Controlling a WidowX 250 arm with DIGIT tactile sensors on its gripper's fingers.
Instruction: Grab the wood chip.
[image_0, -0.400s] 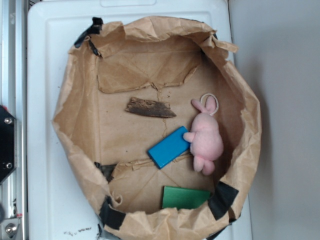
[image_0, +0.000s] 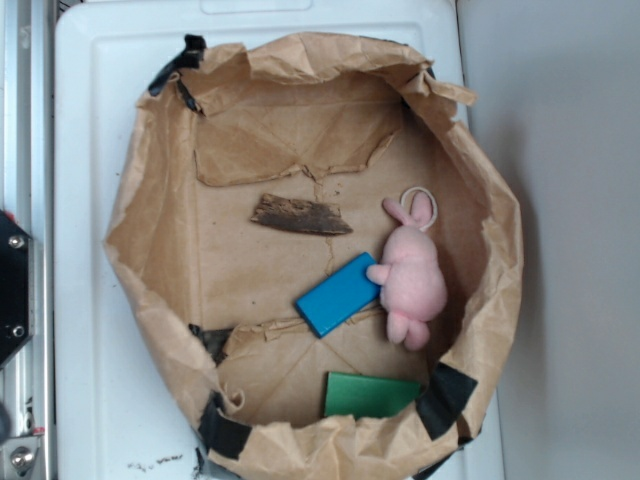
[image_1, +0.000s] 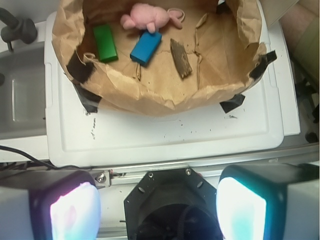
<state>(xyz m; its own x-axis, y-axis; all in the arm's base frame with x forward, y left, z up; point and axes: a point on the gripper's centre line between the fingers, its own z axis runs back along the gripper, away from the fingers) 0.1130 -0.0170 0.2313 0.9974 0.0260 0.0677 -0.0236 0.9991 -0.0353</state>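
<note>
Tool (image_1: 157, 210) wide apart, well off wood chip (image_0: 300, 215).

We see white plastic lid-like surface (image_0: 100, 250) as work base, moulded edges rounded, dark specks scattered near front edge. Pale grey wall or panel (image_0: 570, 200) on one side in exterior view. Metal rail (image_0: 22, 120) along opposite side. In wrist view we note grey sink-like basin (image_1: 22, 95) beside white surface, dark cable (image_1: 30, 155) below it. Light soft, even; shadows faint.
</note>
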